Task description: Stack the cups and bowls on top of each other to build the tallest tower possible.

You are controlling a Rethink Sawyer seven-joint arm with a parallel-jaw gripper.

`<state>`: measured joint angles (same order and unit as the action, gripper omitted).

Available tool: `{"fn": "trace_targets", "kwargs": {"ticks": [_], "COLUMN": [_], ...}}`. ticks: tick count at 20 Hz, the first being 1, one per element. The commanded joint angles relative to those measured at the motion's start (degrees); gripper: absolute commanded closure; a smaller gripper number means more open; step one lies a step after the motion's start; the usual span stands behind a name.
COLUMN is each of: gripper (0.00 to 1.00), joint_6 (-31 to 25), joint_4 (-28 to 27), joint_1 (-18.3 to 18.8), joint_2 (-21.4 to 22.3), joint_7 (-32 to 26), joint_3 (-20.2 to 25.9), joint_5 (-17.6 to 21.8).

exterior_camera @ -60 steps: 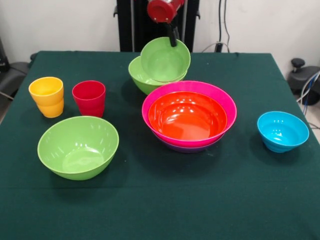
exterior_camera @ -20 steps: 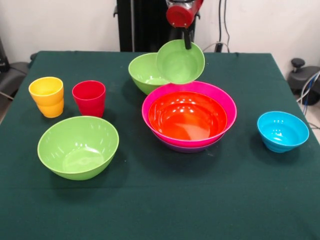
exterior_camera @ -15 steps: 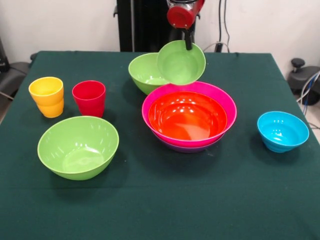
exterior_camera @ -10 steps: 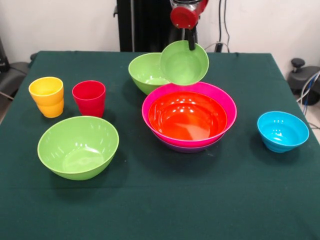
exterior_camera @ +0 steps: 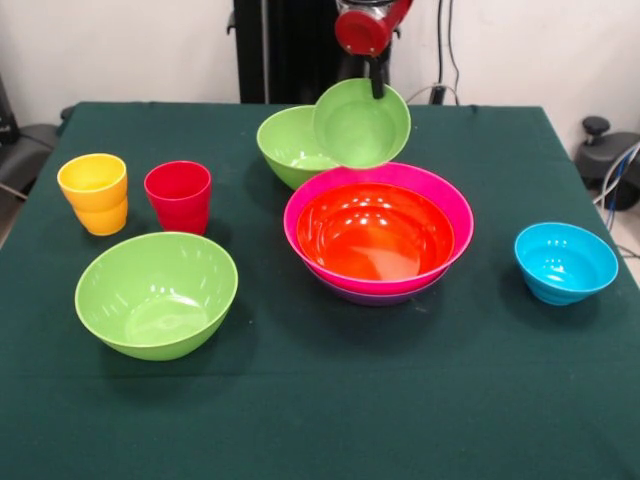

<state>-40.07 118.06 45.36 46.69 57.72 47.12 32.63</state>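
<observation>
The pincer is hanging down from the red arm near the middle of the surface's far edge, and it is pinching the top rim of the small green bowl. That bowl is dangling tilted in the air, its open mouth facing the near edge, clear of the green cloth. It is overlapping the large green bowl that is sitting behind it toward the far edge, and its lower rim is hovering just above the back rim of the pink bowl; whether it is touching either one I cannot tell.

The tower is standing around the middle of the surface: the orange bowl is nesting inside the pink bowl, and a sliver of the purple bowl is peeking out underneath both.

Toward the left edge, the yellow cup and the red cup are standing upright just beside each other. Closer to the near edge on that side, a second large green bowl is sitting upright on its own. Over by the right edge, the blue bowl is resting well apart from the tower.
</observation>
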Motion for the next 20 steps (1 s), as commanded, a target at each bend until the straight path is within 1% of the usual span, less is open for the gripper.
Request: {"fn": "trace_targets", "kwargs": {"ticks": [1, 11, 20], "gripper": [1.0, 1.0, 1.0], "joint_6": [2.7, 3.8, 4.8], "joint_4": [-1.9, -2.2, -2.0], "joint_1": [-1.9, -2.0, -3.0], "joint_2": [0.5, -0.2, 0.2], "joint_7": [9.4, 8.7, 10.5], "joint_3": [-3.3, -4.1, -5.4], "joint_5": [-1.4, -1.7, -2.0]}}
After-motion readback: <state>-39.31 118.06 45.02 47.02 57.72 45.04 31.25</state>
